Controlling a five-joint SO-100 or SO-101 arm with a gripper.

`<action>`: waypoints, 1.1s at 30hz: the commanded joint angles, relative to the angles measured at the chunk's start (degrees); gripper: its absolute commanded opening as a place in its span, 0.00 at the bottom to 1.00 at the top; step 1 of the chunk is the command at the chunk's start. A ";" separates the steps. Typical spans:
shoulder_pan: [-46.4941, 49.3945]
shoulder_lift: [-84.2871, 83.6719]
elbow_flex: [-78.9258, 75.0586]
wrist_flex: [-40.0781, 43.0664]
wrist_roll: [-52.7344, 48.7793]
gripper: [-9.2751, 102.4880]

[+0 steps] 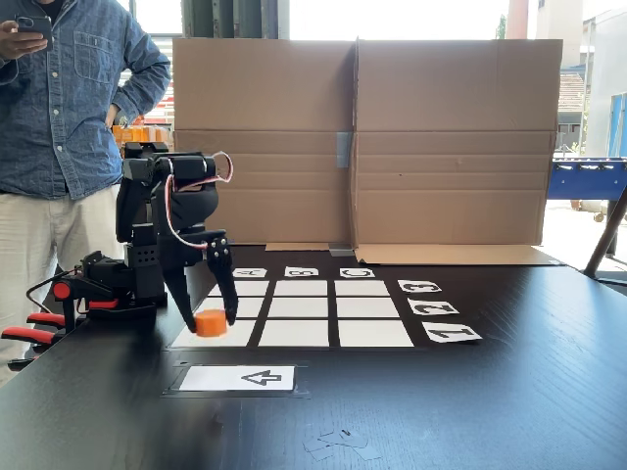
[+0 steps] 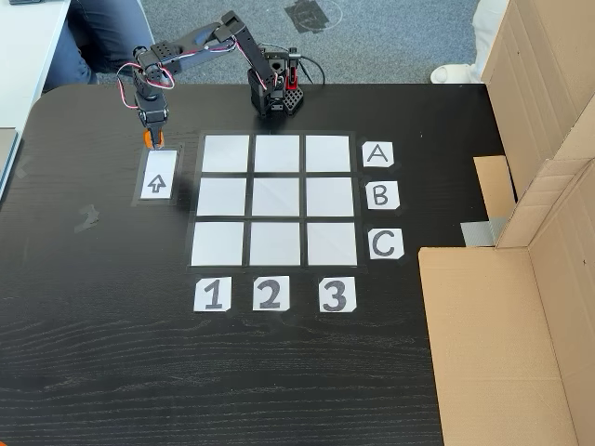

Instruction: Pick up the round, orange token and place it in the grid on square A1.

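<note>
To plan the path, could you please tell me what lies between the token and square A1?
Between the token and square A1, just bare dark tabletop shows in a fixed view from above.

Looks like a makeshift indoor robotics test space, office or lab type. Dark wood-grain table with a taped paper grid, cardboard boxes propped as a backdrop at the far side, grey carpet floor. Person stands far left holding a phone; bright windows behind.
</note>
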 commanded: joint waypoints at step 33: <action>-13.62 52.91 58.27 -2.90 0.70 0.13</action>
